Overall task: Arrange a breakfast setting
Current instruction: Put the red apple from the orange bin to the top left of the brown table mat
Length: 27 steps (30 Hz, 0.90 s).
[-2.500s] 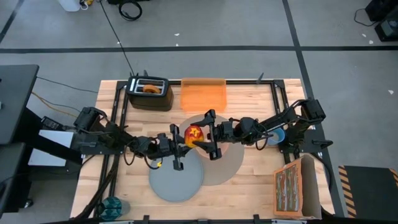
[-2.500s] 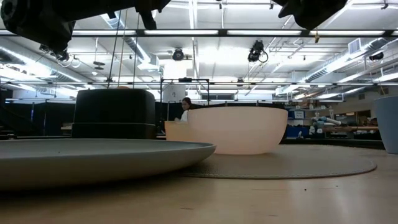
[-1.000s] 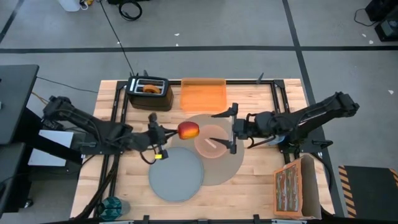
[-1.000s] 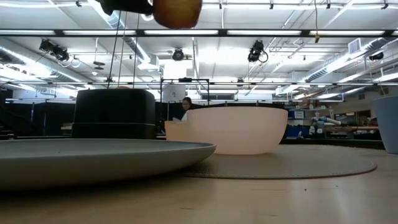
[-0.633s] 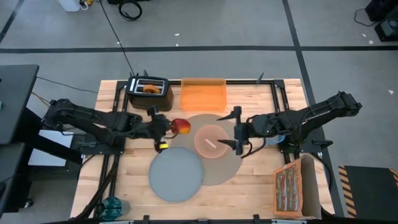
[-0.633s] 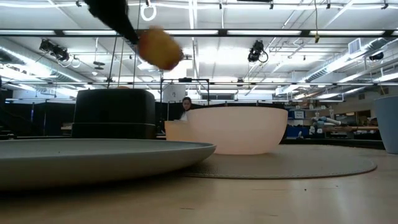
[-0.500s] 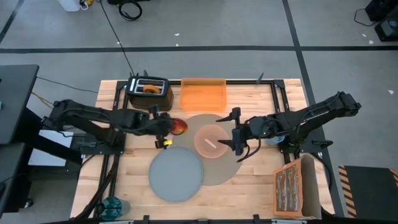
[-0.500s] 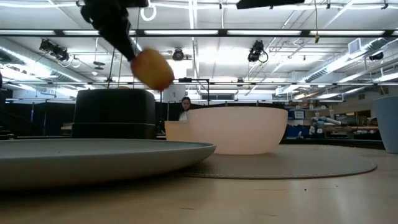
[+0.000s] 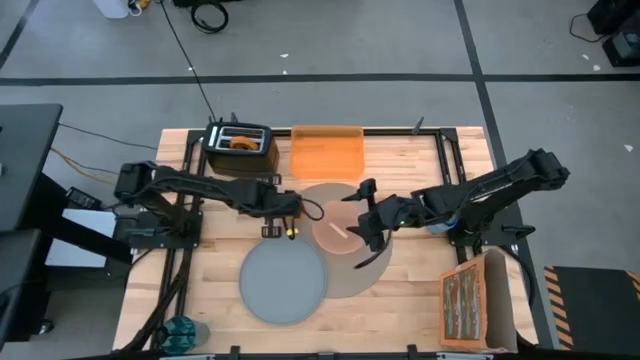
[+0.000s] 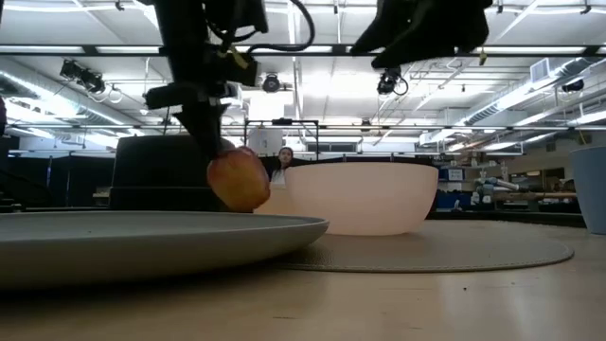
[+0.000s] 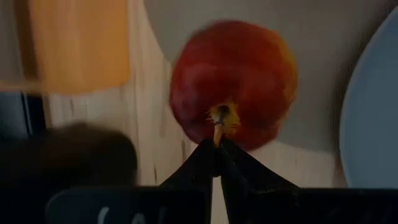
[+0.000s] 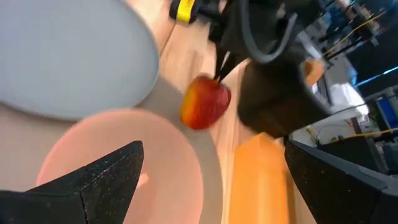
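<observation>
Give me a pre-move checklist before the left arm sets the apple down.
1. Hold on the red apple: left gripper is pinched on the stem only; ok but thin.
2. Apple height: in the low view it hangs low beside the pink bowl; whether it touches down: cannot tell.
3. Landing spot: edge of the placemat, next to the grey plate; ok.
4. Right gripper: open, above the bowl, apart from the apple; ok.
5. Nothing lies in the bowl; ok.

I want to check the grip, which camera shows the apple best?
The left wrist view: the red apple fills it, hanging by its stem from the shut left gripper. The right wrist and low views show it smaller. In the high view the arm hides it.
</observation>
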Each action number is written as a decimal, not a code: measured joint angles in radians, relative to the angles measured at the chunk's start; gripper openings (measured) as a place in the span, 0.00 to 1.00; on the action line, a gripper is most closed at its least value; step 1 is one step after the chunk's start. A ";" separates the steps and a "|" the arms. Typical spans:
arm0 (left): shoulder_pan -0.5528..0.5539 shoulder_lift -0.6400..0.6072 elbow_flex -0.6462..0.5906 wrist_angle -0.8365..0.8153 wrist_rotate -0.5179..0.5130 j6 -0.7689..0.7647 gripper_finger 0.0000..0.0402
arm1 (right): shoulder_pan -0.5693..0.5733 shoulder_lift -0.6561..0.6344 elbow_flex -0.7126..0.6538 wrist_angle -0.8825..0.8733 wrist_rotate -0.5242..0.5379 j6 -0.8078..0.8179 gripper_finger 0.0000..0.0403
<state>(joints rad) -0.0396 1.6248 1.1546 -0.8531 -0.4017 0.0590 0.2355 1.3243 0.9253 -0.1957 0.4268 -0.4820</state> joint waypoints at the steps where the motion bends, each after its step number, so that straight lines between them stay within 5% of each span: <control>1: 0.000 0.015 0.008 0.008 0.001 0.011 0.05 | -0.003 0.015 0.000 0.007 0.000 0.000 0.99; 15: 0.132 0.132 0.202 -0.212 0.065 0.037 0.05 | -0.015 0.110 0.000 0.092 0.000 0.004 0.99; 27: 0.173 0.157 0.212 -0.219 0.160 0.046 0.05 | -0.024 0.158 0.000 0.133 -0.002 0.008 0.99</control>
<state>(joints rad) 0.1337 1.7822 1.3666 -1.0716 -0.2419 0.1048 0.2118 1.4820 0.9254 -0.0625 0.4252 -0.4738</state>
